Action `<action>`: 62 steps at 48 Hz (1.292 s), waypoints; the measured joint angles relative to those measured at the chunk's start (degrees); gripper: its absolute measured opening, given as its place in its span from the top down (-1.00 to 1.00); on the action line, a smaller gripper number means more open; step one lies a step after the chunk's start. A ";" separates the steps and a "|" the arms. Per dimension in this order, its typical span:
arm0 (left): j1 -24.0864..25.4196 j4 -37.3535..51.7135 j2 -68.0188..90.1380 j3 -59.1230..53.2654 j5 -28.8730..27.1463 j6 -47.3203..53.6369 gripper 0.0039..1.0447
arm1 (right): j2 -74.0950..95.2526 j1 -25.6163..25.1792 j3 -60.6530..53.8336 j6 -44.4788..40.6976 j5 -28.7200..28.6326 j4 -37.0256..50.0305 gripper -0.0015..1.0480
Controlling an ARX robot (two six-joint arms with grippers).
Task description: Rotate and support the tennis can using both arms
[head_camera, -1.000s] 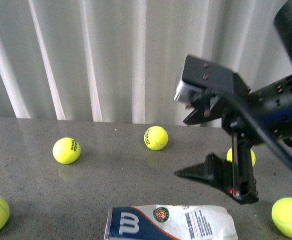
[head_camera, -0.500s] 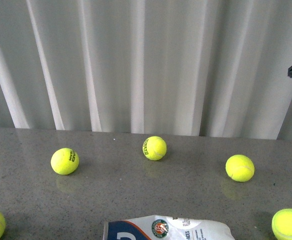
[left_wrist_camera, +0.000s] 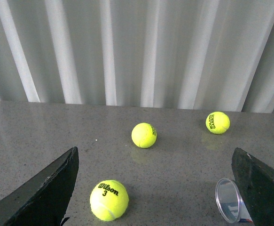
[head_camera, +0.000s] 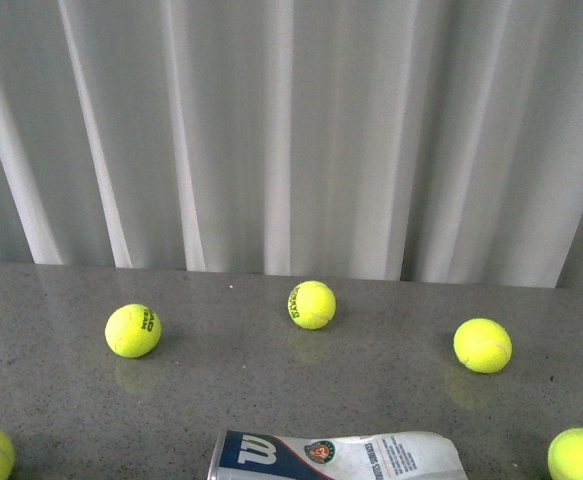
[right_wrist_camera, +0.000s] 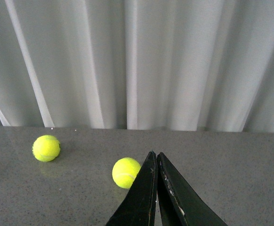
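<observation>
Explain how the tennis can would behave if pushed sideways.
Lying on its side on the smooth table, the tennis can would probably roll. It looks empty, so likely light; its thin clear wall may flex under a squeeze.

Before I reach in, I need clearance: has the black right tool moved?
Yes. The right tool left the front view, up-right, away from the right-hand yellow-green tennis ball.

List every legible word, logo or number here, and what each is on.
"Wilson 3": nearest tennis ball, left wrist view.
"W" logo: tennis can label.
Can's small print, its emblem and the other balls' print: too blurred to read.
</observation>
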 joint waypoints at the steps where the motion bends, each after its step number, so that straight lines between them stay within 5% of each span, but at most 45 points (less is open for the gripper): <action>1: 0.00 0.00 0.00 0.00 0.02 0.00 -0.88 | -0.94 -0.02 -0.83 0.02 0.00 -0.09 0.93; 32: 0.00 0.00 0.00 0.00 0.02 0.00 -0.88 | -22.80 -0.07 -12.98 0.02 -0.15 -9.90 0.93; 62: 0.00 0.00 0.00 0.00 0.02 0.00 -0.88 | -39.93 -0.07 -12.98 0.00 -0.20 -26.05 0.93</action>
